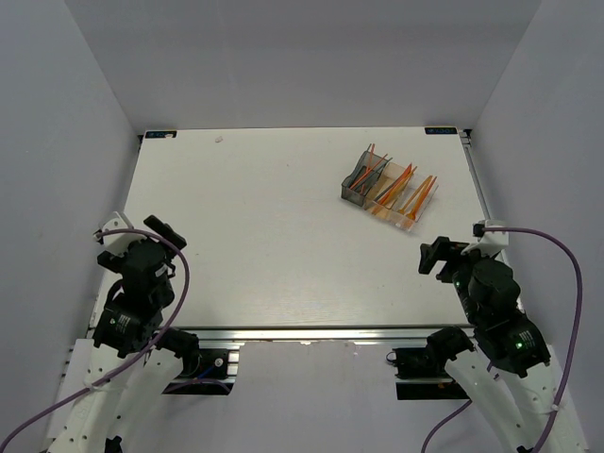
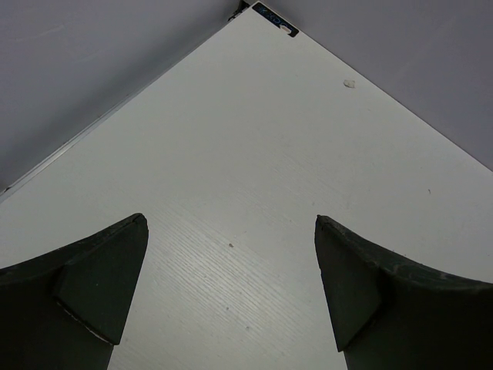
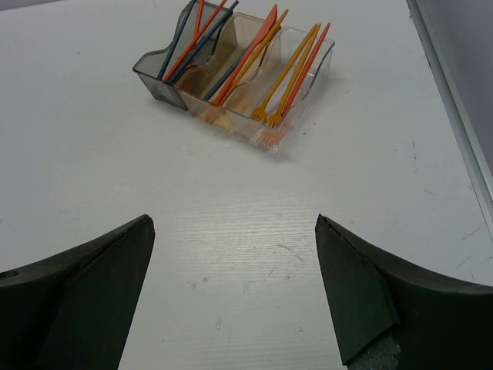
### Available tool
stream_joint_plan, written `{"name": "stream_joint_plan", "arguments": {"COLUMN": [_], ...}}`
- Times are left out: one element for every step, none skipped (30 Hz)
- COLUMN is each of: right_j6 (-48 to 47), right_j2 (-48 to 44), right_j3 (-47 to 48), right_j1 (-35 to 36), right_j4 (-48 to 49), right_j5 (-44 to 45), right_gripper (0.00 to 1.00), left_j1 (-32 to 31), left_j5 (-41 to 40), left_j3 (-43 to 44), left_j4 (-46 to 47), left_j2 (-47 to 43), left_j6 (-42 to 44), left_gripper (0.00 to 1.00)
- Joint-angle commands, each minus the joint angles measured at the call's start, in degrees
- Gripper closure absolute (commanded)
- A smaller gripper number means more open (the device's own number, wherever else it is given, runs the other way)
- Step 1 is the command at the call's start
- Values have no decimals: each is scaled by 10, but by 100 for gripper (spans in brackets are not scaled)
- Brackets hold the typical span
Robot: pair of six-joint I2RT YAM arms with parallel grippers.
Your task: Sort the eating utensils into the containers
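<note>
My left gripper [image 2: 231, 223] and right gripper [image 3: 231, 223] both gape, empty. Thin orange, red and blue-grey plastic utensils [image 3: 249, 50] lean in three joined translucent bins [image 3: 156, 79] far right on the white table [image 3: 92, 169], their lower ends blurred behind the walls.

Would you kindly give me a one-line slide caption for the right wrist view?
Right gripper open above the white table, facing three joined bins that hold orange, red and dark blue utensils.

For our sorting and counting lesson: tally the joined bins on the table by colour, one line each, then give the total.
smoky dark grey bin: 1
amber-orange bin: 1
clear bin: 1
Total: 3
</note>
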Motion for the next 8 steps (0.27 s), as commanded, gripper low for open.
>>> {"name": "stream_joint_plan", "arguments": {"right_j6": [-4, -4, -3, -1, 0, 2, 2, 2], "right_j2": [-6, -6, -7, -7, -8, -10, -12, -15], "right_j3": [-18, -21, -24, -25, -26, -27, -28, -28], "right_j1": [0, 0, 0, 0, 0, 0, 0, 0], "right_j4": [38, 40, 40, 40, 40, 40, 39, 39], "right_j5": [6, 9, 10, 11, 18, 19, 19, 19], "right_gripper": [11, 11, 11, 11, 11, 11, 11, 11], "left_j1": [-3, -4, -6, -8, -9, -10, -11, -11], "left_j5": [-5, -4, -4, -3, -2, 0, 1, 2], "left_j3": [-8, -8, -8, -8, -8, -8, -9, -9], "left_j4": [3, 3, 3, 3, 4, 4, 4, 5], "left_j2": [-9, -7, -6, -6, -3, -1, 0, 1], "left_j6": [-4, -4, -4, -4, -4, -4, -3, -3], "left_gripper": [2, 2, 2, 2, 2, 2, 2, 2]}}
